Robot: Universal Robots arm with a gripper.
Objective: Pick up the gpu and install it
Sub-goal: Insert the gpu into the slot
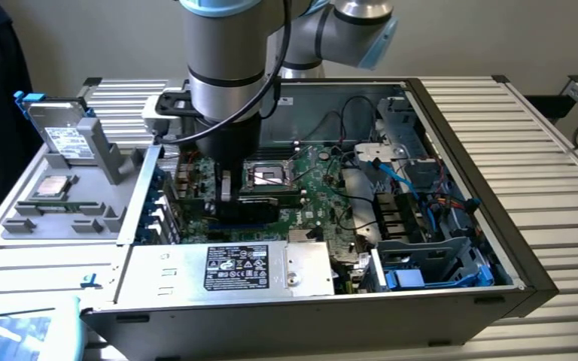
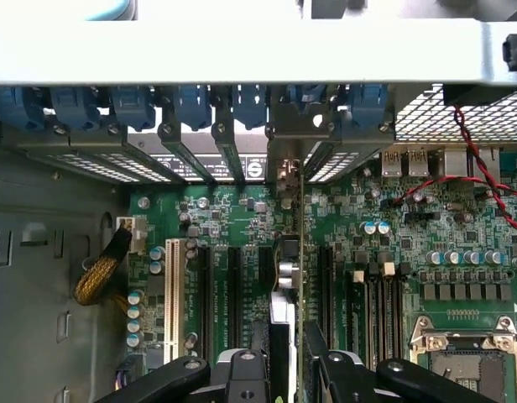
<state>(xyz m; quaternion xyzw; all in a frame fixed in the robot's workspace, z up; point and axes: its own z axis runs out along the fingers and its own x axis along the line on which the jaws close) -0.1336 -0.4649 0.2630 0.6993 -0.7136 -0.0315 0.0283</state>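
Exterior view: the robot arm's thick grey wrist reaches down into an open black computer case point(image 1: 490, 226) and hides most of the hand point(image 1: 225, 188). Under it, a broad dark part shows of the gpu point(image 1: 241, 210), a small green circuit-board card with a black block. It stands on the large green motherboard point(image 1: 314, 188), just beside the square metal processor socket point(image 1: 269, 177). A silver power-supply box with a black label point(image 1: 237, 267) sits nearer the camera. Outside the case, toward the exterior view's left, a silver white-labelled hard drive point(image 1: 63, 135) stands upright in a grey holder on the slatted metal tabletop point(image 1: 540, 128).

Wrist view: the hand point(image 2: 290, 374) is cut off at the picture's edge. Its black fingers point(image 2: 242, 378) are partly closed, pressed against both faces of the gpu point(image 2: 300, 252) and gripping it. The card is seen edge-on and upright, parallel to the black expansion slots point(image 2: 233, 294). Its long axis runs from the hand to the silver end bracket point(image 2: 284, 159), which meets the case's rear wall below a row of blue latches point(image 2: 191, 105). Whether it is fully seated is hard to make out.
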